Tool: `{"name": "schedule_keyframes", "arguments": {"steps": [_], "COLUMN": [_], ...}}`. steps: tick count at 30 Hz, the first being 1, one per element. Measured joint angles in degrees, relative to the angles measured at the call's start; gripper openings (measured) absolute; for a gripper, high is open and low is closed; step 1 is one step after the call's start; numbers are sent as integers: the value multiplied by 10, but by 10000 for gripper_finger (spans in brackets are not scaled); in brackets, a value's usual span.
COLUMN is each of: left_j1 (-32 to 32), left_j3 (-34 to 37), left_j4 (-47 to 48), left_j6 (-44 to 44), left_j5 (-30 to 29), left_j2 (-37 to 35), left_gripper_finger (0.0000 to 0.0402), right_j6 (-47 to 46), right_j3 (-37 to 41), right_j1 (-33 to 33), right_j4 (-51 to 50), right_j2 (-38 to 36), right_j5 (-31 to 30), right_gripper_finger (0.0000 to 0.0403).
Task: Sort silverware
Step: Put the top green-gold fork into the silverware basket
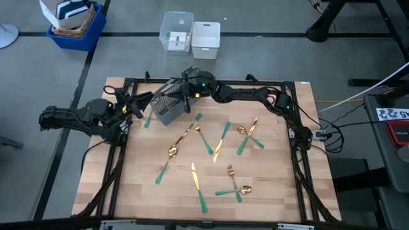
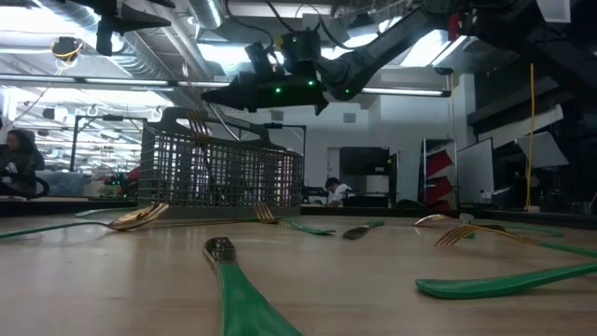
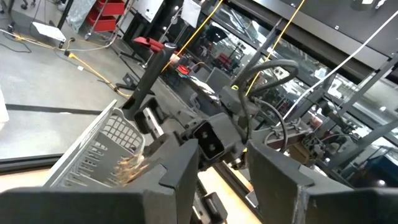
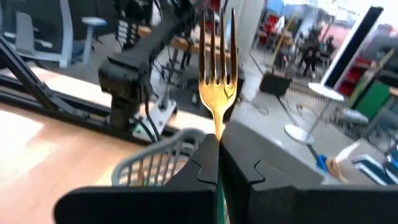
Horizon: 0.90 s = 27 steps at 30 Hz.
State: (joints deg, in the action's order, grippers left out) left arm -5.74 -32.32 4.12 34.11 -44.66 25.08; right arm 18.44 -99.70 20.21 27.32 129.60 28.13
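Note:
The silverware, gold heads on teal-green handles, lies scattered on the wooden table: a fork (image 1: 203,134), a knife (image 1: 220,142), a spoon (image 1: 246,131), another knife (image 1: 197,185) and several more. The grey mesh caddy (image 1: 167,105) stands at the far left of the table, with gold heads (image 3: 127,168) showing inside. My right gripper (image 1: 181,96) reaches level over the caddy and is shut on a fork (image 4: 217,62). My left gripper (image 3: 224,186) (image 1: 137,105) waits open and empty just left of the caddy. My right gripper pinches the fork at its neck (image 4: 217,127), just behind the gold head, between its two fingers. The fingers lie along the fork; its handle runs back between them, mostly hidden. The tined head sticks out past the fingertips, lifted clear above the caddy's rim (image 4: 155,158).
A black frame (image 1: 211,82) borders the table. Beyond the far edge stand clear plastic containers (image 1: 177,32) and a blue bin (image 1: 77,29). In the low view a fork (image 2: 242,289) and a green handle (image 2: 504,278) lie close to the near edge.

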Motion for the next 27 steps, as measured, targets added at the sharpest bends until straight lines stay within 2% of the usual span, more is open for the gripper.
{"name": "schedule_keyframes", "arguments": {"steps": [9, 27], "left_j1": [0, 0], "left_j3": [0, 0], "left_j4": [0, 0], "left_j6": [0, 0], "left_j5": [0, 0], "left_j2": [0, 0], "left_gripper_finger": [131, 131], "right_j6": [1, 30], "right_j3": [0, 0], "right_j1": [-11, -11], "right_j4": [24, 22], "right_j2": [0, 47], "right_j5": [14, -16], "right_gripper_finger": [8, 8]}}
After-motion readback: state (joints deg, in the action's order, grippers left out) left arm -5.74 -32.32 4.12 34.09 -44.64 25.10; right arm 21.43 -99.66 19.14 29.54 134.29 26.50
